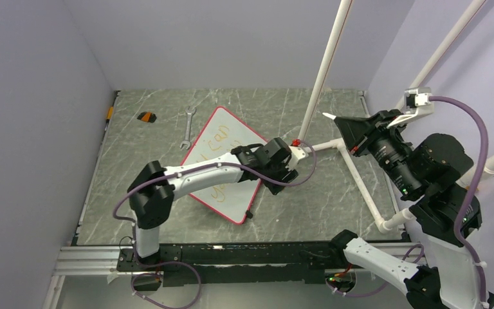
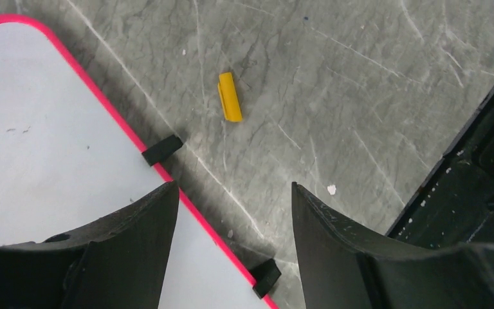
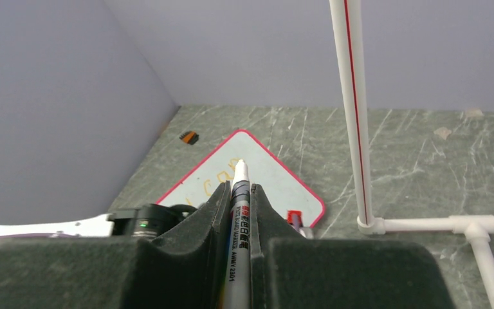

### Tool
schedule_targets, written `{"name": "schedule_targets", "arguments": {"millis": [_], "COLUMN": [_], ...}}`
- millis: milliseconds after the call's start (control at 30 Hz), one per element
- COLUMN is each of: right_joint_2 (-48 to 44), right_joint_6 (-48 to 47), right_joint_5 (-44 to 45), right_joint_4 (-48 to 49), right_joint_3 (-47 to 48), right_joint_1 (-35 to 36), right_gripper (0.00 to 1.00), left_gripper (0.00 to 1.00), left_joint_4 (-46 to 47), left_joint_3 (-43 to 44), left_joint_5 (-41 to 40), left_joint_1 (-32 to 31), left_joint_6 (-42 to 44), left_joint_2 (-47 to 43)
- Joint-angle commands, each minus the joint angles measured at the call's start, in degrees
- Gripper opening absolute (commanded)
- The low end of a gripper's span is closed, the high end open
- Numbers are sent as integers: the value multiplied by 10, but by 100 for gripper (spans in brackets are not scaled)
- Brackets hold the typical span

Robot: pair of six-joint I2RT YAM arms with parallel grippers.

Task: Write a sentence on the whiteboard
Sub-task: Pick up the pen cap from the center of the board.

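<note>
The whiteboard (image 1: 226, 126) lies tilted on the table, with a red-pink frame and black clips (image 2: 162, 149). The sentence (image 1: 213, 145) is in orange marker, partly hidden under my left arm; part of it shows in the right wrist view (image 3: 215, 183). My left gripper (image 1: 282, 180) is open and empty, low over the board's right edge (image 2: 235, 190). A yellow cap (image 2: 229, 96) lies on the table just beyond it. My right gripper (image 1: 342, 123) is shut on a grey-and-white marker (image 3: 239, 206), held in the air to the right of the board (image 3: 267, 177), tip pointing toward it.
A white PVC pipe frame (image 1: 354, 168) lies on the table at the right, with an upright pole (image 1: 325, 64). A wrench (image 1: 187, 127) and a small orange-black object (image 1: 146, 116) lie to the left of the board. A black rail (image 2: 469, 187) runs near the left gripper.
</note>
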Motion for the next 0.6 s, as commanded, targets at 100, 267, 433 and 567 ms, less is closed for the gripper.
{"name": "schedule_targets", "arguments": {"millis": [100,267,433,567], "right_joint_2": [1,8,9,11], "right_joint_6": [-12,-22,-26,-28], "right_joint_5": [-3,-1,-3,-4], "right_joint_4": [15,3,1,-3], "right_joint_3": [46,67,73,75], "right_joint_1": [0,0,0,0], "right_gripper": [0,0,0,0], "left_gripper": [66,66,65,63], "left_joint_4": [-3,-25,-33,-44], "left_joint_3": [61,91,121,146], "left_joint_5": [-3,-3,7,9], "left_joint_1": [-4,-4,-4,-3], "left_joint_6": [7,20,31,31], "left_joint_2": [72,116,159,185]}}
